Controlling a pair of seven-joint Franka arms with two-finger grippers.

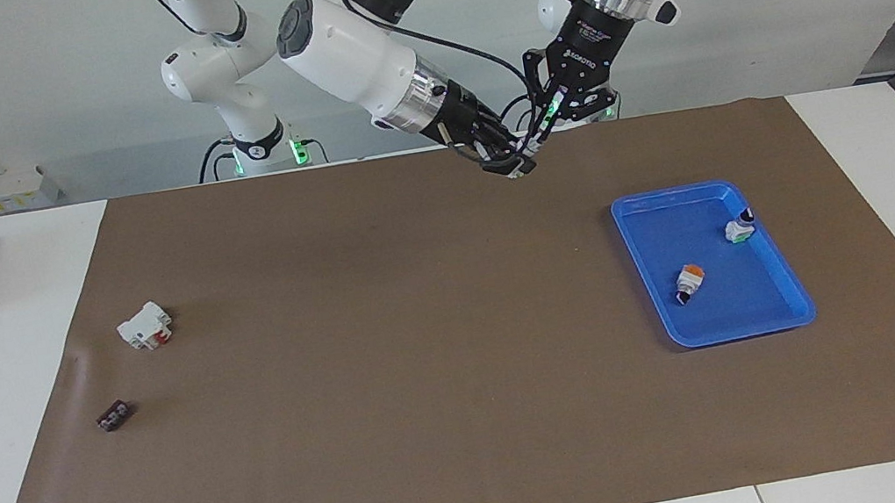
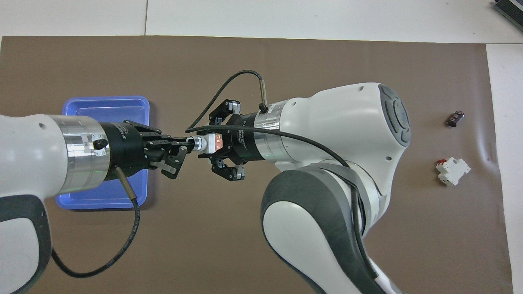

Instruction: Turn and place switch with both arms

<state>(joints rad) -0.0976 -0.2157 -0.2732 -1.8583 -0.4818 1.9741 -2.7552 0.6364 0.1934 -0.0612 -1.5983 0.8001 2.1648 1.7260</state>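
Switch (image 2: 209,143) pinched midair by both: left gripper (image 2: 188,143) on knob, right gripper (image 2: 214,143) on body. Early release = drop outside blue tray (image 1: 776,255).

Brown mat (image 1: 399,401) covers worktop; blue tray (image 1: 786,321) at left arm's end; white blocky part (image 1: 145,326) and black piece (image 1: 114,417) at right arm's end.

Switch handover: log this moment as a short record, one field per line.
held switch: in the air between both grippers, over the brown mat
left gripper: shut on the switch's knob end
right gripper: shut on the switch's orange block end
blue tray: toward the left arm's end, holds two more switches
orange-block switch: lying in tray
green-block switch: lying in tray, nearer the robots
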